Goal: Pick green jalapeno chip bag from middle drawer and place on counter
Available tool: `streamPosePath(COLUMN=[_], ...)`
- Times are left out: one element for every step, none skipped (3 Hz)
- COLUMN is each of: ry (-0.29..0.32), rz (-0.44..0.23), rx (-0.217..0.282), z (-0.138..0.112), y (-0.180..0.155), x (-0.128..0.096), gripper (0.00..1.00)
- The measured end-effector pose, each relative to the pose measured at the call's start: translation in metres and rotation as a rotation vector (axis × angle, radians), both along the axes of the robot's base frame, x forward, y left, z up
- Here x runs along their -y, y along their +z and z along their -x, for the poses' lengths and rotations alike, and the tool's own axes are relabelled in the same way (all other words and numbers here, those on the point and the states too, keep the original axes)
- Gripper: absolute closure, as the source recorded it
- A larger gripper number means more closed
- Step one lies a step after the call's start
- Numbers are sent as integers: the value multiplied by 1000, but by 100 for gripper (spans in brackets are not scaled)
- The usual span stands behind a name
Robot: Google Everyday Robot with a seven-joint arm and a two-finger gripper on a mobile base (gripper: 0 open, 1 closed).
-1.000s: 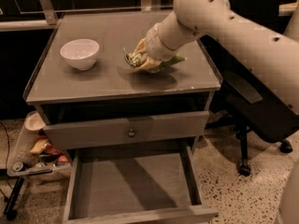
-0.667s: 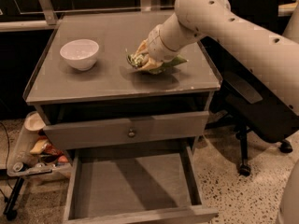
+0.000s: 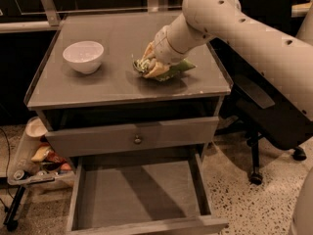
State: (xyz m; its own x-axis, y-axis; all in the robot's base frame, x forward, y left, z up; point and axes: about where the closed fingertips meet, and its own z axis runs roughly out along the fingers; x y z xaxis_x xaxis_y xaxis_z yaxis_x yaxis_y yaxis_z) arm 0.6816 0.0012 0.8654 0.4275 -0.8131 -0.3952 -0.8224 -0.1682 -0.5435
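Grey bench (image 3: 117, 33) fills the view, its top bearing a white bowl (image 3: 83, 56) near the left edge. Toward the right edge, about midway from front to back, the green jalapeno chip bag (image 3: 175, 68) lies crumpled on the top, with the gripper (image 3: 148, 65) down on its left end, jaws opening. Below the front edge, the middle drawer (image 3: 142, 195) stands pulled out, under a shut drawer front (image 3: 98, 142) with a round knob.

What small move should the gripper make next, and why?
Probably keep opening the gripper: it is letting go of the green jalapeno chip bag, which already seems to rest on the counter. The middle drawer stands open below.
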Motion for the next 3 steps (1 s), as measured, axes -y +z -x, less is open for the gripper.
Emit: streamPosePath(ry=[0,0,0], rz=[0,0,0], rx=[0,0,0], z=[0,0,0], y=[0,0,0], x=[0,0,0], gripper=[13,0,0])
